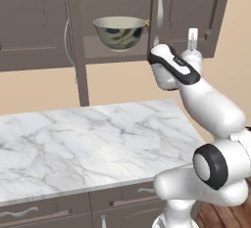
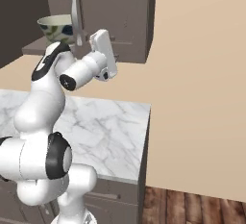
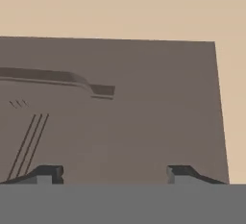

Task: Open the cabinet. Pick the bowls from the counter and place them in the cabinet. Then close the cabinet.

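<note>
I see my hand (image 3: 115, 174) spread open, empty, facing the dark brown panelled cabinet door (image 3: 144, 122); pale leaf-marked bowl (image 1: 119, 32) sits on the cabinet shelf (image 1: 105, 52).

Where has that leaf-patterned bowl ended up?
The leaf-patterned bowl sits on the shelf inside the open cabinet, upper middle of the left base view, just left of the silver door handle, above the counter.
</note>
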Robot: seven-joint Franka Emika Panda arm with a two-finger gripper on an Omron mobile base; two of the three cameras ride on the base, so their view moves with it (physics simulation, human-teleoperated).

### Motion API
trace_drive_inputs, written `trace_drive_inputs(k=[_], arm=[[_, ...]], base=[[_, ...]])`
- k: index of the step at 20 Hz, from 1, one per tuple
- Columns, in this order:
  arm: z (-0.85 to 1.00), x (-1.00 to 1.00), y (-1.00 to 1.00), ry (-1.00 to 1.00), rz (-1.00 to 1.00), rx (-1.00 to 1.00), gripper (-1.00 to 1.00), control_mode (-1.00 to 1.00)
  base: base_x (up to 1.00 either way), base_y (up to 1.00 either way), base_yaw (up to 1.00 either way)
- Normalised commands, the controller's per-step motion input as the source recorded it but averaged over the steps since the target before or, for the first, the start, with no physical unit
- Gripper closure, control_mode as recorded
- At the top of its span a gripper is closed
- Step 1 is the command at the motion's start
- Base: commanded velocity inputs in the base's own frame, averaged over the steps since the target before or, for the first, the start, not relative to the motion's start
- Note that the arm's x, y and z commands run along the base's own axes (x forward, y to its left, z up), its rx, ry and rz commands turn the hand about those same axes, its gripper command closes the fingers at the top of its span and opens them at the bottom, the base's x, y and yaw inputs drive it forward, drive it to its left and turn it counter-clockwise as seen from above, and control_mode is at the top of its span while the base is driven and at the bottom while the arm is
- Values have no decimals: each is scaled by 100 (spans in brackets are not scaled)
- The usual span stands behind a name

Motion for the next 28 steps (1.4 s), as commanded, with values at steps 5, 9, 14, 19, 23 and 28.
trace_drive_inputs(k=[5,9,14,19,23,28], arm=[[18,-11,-28,2,9,9,-100,-100],[73,-59,-6,0,8,13,-100,-100],[74,-69,17,6,7,8,-100,-100],[33,-99,44,15,10,2,-100,-100],[32,-99,43,18,14,0,-100,-100],[76,-99,46,16,9,0,-100,-100]], base=[[0,0,0],[0,0,0],[0,0,0],[0,0,0],[0,0,0],[0,0,0]])
